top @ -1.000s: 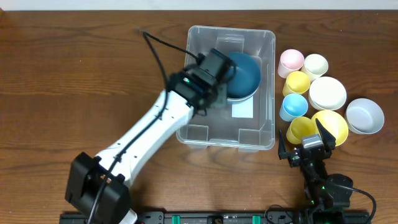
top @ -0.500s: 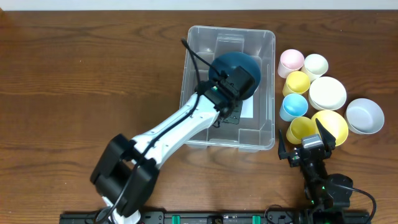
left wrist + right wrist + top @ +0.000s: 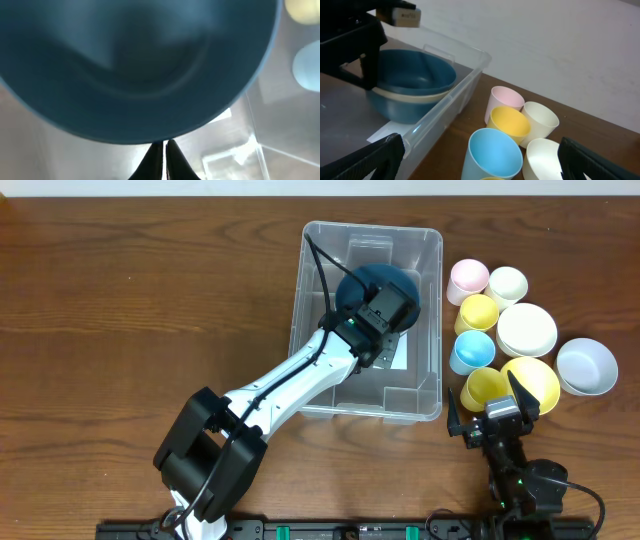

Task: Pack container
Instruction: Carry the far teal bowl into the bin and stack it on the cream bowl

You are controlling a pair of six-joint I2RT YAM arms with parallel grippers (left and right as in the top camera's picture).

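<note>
The clear plastic container (image 3: 318,260) stands at the table's middle back; its near wall also shows in the right wrist view (image 3: 465,75). My left gripper (image 3: 385,310) reaches into it and is shut beside the rim of a dark blue bowl (image 3: 362,283). In the left wrist view the bowl (image 3: 140,65) fills the frame above the closed jaws (image 3: 165,145). In the right wrist view the blue bowl (image 3: 415,75) sits nested in a cream bowl (image 3: 405,96) over the white label. My right gripper (image 3: 487,408) is open and empty near the front right.
Right of the container stand a pink cup (image 3: 468,277), cream cup (image 3: 507,283), yellow cup (image 3: 477,311), light blue cup (image 3: 472,351) and another yellow cup (image 3: 484,387). Beside them are a white bowl (image 3: 527,329), yellow bowl (image 3: 537,378) and pale grey bowl (image 3: 586,366).
My left arm has swung to the right, bringing the gripper further over the container at the blue bowl's rim. The right arm has not moved.
</note>
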